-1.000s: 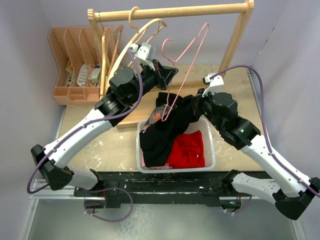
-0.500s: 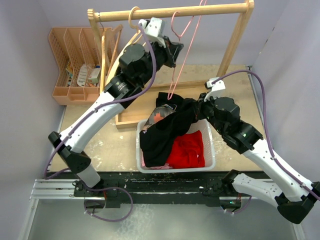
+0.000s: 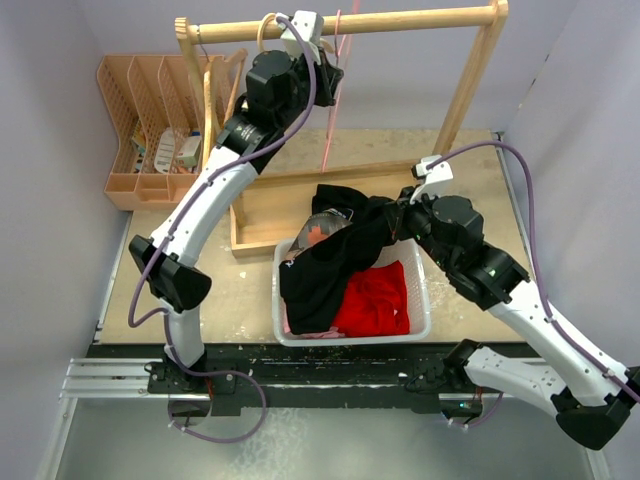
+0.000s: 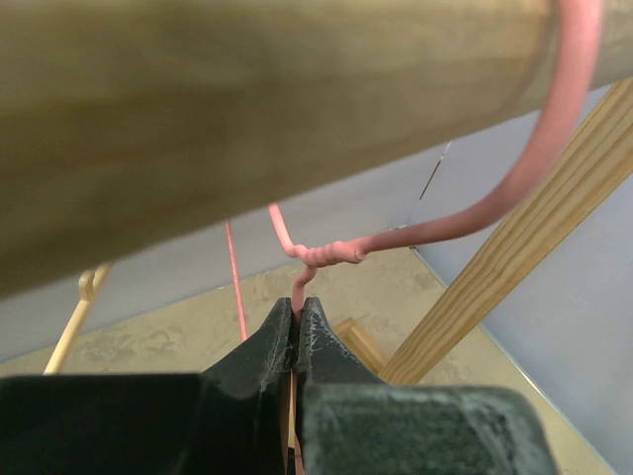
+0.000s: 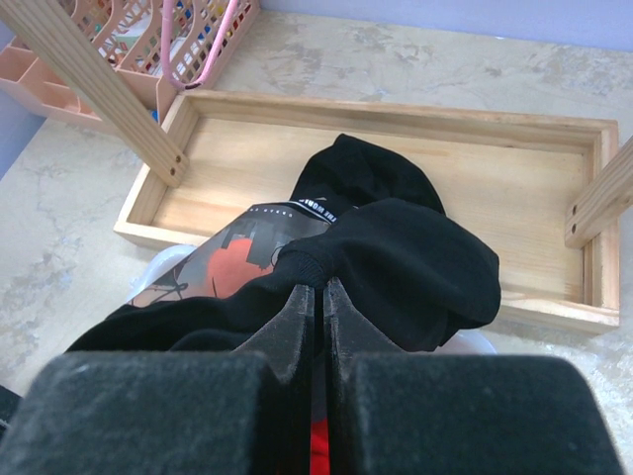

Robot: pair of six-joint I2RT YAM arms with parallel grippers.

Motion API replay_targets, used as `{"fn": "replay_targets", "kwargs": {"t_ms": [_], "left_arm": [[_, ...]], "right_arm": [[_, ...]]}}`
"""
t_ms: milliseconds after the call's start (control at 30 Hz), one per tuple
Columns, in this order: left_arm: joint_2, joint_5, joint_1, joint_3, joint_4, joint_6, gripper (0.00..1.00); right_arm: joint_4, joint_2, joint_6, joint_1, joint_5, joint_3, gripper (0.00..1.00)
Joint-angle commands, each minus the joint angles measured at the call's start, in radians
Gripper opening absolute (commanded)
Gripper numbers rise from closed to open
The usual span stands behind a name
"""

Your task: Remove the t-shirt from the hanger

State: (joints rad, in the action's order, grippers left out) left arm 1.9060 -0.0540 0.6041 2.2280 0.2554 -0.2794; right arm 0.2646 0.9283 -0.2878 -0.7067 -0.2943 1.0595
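Observation:
The black t-shirt [image 3: 335, 265] with a red and grey print is off the hanger and drapes over the white basket's rim [image 3: 425, 300]. My right gripper [image 3: 398, 222] is shut on a fold of it; the right wrist view shows the jaws [image 5: 319, 289] pinching the black cloth [image 5: 415, 257]. The bare pink wire hanger [image 3: 330, 120] hangs from the wooden rod [image 3: 420, 18]. My left gripper [image 3: 330, 75] is raised to the rod. In the left wrist view it [image 4: 297, 312] is shut on the hanger's neck below the twist, with the hook [image 4: 554, 129] curved over the rod [image 4: 247, 109].
A red garment [image 3: 378, 300] lies in the basket. A wooden tray [image 3: 255, 235] forms the rack's base, with an upright post [image 3: 465, 90] at the right. Wooden hangers [image 3: 262, 45] hang at the rod's left end. A peach organizer [image 3: 150, 130] stands at the far left.
My left arm has lifted the pink hanger up and away from the t-shirt to the rod, where its hook now sits. My right gripper has stayed shut on the t-shirt over the basket.

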Motion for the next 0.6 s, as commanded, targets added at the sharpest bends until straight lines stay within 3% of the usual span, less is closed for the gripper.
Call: {"fn": "replay_targets", "kwargs": {"t_ms": [0,67,233,367,433,567], "left_arm": [[-0.025,0.066,-0.012,0.016,-0.038,-0.039,0.0],[-0.047,0.079,-0.012,-0.025,-0.057,-0.044,0.06],[-0.131,0.096,-0.012,-0.148,-0.122,-0.053,0.47],[-0.212,0.124,-0.012,-0.24,-0.169,-0.069,0.86],[-0.249,0.136,-0.012,-0.275,-0.189,-0.08,0.99],[-0.32,0.18,-0.012,-0.342,-0.231,-0.095,0.99]], "right_arm": [[-0.027,-0.023,0.001,-0.004,-0.013,0.032,0.0],[-0.014,-0.024,0.01,-0.004,-0.023,0.055,0.0],[0.02,-0.027,0.048,-0.004,-0.059,0.132,0.0],[0.037,-0.026,0.092,-0.005,-0.089,0.215,0.0],[0.041,-0.026,0.116,-0.004,-0.092,0.264,0.0],[0.041,-0.022,0.16,-0.004,-0.108,0.368,0.0]]}}
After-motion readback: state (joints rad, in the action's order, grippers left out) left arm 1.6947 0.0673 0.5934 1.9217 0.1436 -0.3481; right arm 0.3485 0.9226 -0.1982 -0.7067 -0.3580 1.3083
